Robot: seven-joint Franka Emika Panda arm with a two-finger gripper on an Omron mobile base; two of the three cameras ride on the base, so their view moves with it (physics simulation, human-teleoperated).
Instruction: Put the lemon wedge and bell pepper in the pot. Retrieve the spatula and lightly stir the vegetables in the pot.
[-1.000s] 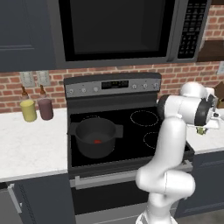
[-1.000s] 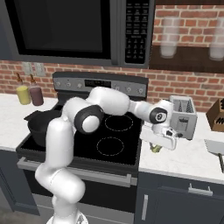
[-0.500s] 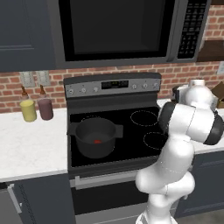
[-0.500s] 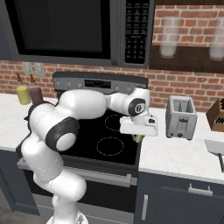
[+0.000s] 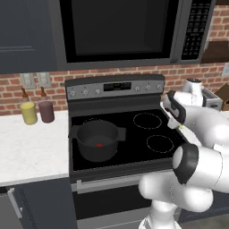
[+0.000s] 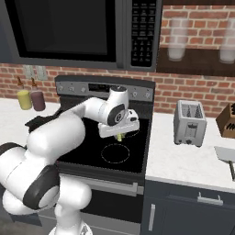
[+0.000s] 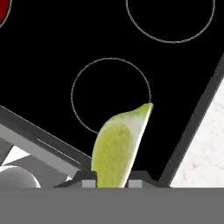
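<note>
Swung leftward from the counter's toaster (image 6: 189,123), the tool (image 6: 119,137) pinches the lemon wedge (image 7: 118,146) above the stove (image 5: 129,134), bound for the pot (image 5: 97,139).

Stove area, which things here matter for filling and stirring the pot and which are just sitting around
Job:
lemon wedge, held in the claw
bell pepper, in the pot
pot

Lying about:
yellow jar
maroon jar
toaster
microwave
</note>
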